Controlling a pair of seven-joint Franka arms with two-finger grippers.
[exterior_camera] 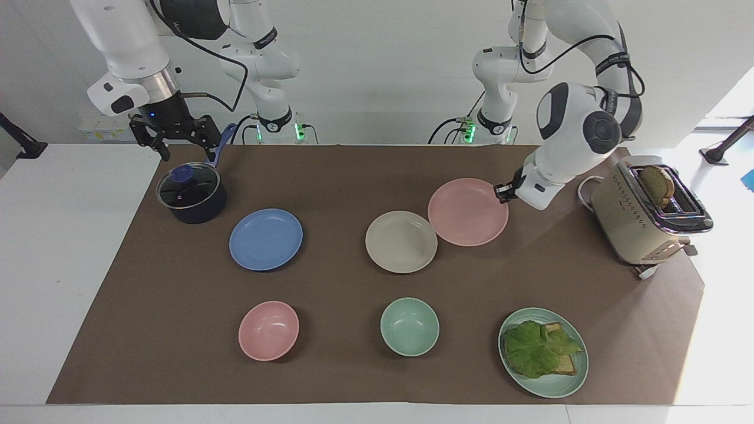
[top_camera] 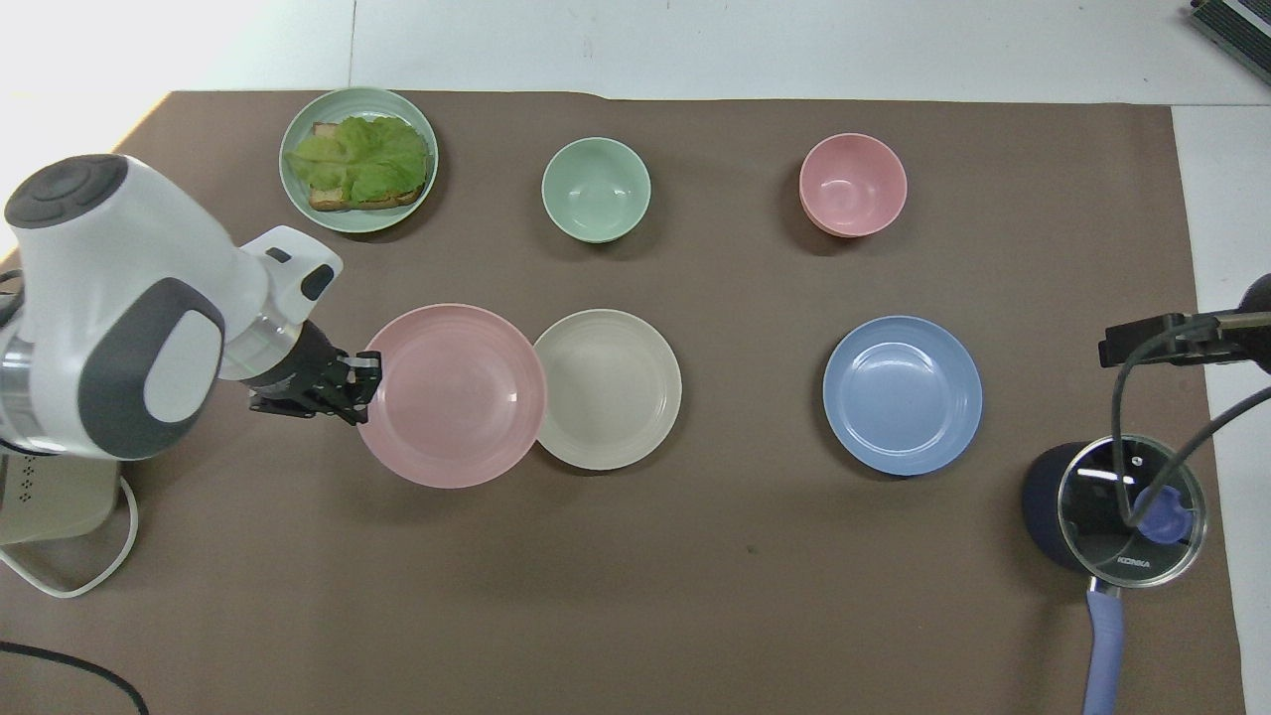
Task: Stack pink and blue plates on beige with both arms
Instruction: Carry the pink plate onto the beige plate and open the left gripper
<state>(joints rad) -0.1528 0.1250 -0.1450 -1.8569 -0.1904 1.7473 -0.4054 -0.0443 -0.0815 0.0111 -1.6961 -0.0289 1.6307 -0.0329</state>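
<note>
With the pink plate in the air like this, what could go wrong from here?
1. The left end effector pinches the pink plate only at its rim, so the plate may tilt or slip out.
2. The plate's leading edge already overlaps the beige plate; carried too low, it could knock that plate aside.
3. The right end effector waits open over the lidded pot, which stands beside the blue plate; its reach might clip the pot.
</note>
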